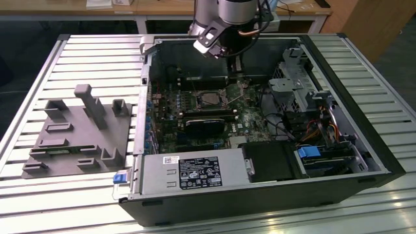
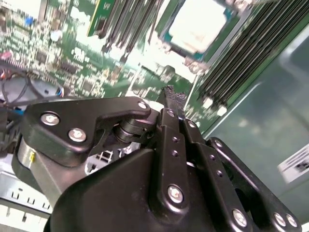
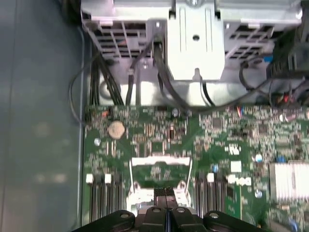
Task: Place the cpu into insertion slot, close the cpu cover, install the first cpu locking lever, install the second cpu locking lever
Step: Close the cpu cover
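Observation:
The cpu [image 1: 208,100] lies flat in the insertion slot [image 1: 194,101] on the green motherboard, its silver-grey top showing. In the second wrist view the cpu [image 2: 198,26] looks bright and sits beyond the fingertips. The cpu cover [image 1: 238,91] appears raised at the slot's side toward the exterior view's right. In the first wrist view this silver frame [image 3: 161,160] has green board showing through its cut-out. My gripper [image 1: 238,80] reaches down into the case just above the cover. Its black fingers [image 3: 164,192] are pressed together with nothing between them, tips [image 2: 170,92] close to the board.
The open computer case [image 1: 364,141] lies on a slatted metal table. Inside are a black heatsink-like block [image 1: 204,126], a power supply [image 1: 188,173], a metal drive cage [image 1: 299,83] and loose cables [image 1: 286,126]. A grey fixture [image 1: 78,131] with upright pegs stands at the exterior view's left.

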`<state>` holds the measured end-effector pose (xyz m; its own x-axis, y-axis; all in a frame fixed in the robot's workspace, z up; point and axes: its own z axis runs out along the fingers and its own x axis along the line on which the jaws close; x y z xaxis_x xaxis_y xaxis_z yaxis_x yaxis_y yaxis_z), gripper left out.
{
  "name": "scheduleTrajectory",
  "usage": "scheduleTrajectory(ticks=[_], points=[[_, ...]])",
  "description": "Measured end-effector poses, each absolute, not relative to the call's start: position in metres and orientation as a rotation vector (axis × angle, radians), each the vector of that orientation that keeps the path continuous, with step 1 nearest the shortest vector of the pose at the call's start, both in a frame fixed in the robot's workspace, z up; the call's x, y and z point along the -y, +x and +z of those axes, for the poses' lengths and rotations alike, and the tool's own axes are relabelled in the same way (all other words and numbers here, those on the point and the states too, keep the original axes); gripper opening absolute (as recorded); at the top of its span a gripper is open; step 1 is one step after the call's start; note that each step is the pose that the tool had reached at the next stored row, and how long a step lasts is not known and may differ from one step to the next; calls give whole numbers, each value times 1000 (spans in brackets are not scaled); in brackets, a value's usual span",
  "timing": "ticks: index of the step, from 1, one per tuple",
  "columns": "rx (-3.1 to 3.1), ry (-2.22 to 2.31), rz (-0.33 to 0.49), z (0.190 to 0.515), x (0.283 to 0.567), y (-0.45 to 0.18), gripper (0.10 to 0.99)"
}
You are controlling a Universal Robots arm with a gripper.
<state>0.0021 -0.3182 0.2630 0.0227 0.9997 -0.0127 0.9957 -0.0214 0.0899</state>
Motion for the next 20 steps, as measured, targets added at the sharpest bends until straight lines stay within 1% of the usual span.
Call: scheduleTrajectory(ticks=[12,20], points=[[-2146,2193,81,263,318,40,102],[-2146,2194,80,261,318,54,102]])
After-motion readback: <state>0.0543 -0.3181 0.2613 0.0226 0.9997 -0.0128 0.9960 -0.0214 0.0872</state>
